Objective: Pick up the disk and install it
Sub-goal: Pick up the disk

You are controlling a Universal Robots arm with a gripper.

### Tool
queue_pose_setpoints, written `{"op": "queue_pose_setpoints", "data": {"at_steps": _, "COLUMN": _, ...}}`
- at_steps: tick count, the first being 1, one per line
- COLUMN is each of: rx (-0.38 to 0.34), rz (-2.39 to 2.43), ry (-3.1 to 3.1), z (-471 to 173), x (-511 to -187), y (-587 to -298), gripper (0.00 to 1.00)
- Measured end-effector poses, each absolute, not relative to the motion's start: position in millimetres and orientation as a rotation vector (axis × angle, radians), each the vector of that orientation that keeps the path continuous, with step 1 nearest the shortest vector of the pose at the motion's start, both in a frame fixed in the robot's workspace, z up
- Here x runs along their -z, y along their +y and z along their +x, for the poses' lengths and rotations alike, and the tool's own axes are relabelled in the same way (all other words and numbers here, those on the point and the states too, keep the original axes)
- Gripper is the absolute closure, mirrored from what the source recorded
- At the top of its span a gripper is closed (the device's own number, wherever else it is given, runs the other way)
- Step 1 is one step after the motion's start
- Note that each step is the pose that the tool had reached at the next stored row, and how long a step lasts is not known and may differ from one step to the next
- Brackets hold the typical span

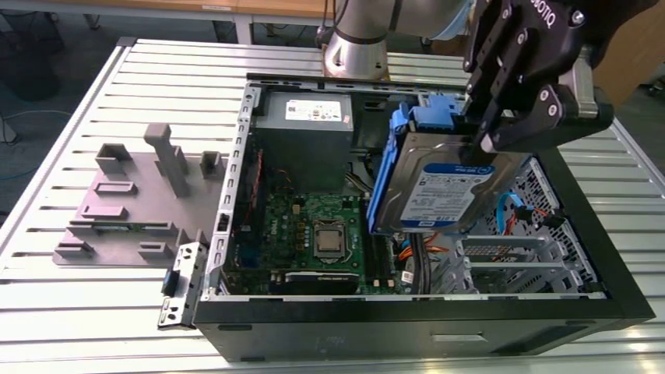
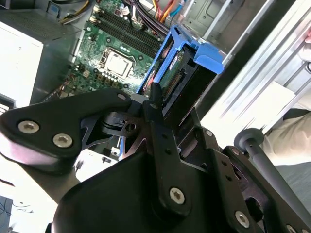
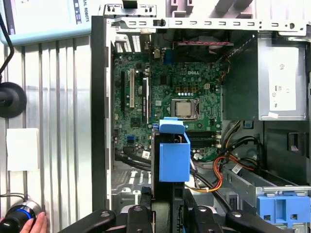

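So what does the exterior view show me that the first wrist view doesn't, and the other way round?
Exterior view: the disk's white-and-blue label face, and a grey fixture block at the exterior view's left. First wrist view: a person's hand outside the case. Both: the pincer shut on the disk, over the open computer case and its green board.

My gripper (image 1: 484,134) hangs over the computer case (image 1: 416,315), pointing straight down, jaws clamped on top edge of the disk (image 1: 449,187).

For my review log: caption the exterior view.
Gripper holds the disk above the open computer case on the slatted table.
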State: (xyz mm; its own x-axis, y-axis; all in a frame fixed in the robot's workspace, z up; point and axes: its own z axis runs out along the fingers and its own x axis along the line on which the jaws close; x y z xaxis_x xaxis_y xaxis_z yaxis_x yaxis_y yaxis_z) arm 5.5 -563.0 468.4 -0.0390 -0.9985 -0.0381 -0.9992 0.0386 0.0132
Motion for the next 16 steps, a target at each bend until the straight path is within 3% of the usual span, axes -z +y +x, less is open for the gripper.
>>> {"op": "queue_pose_setpoints", "data": {"at_steps": 16, "rx": -0.056, "rz": -2.165, "ry": 2.25, "z": 5.9, "x": -468.0, "y": -572.6, "gripper": 0.65}}
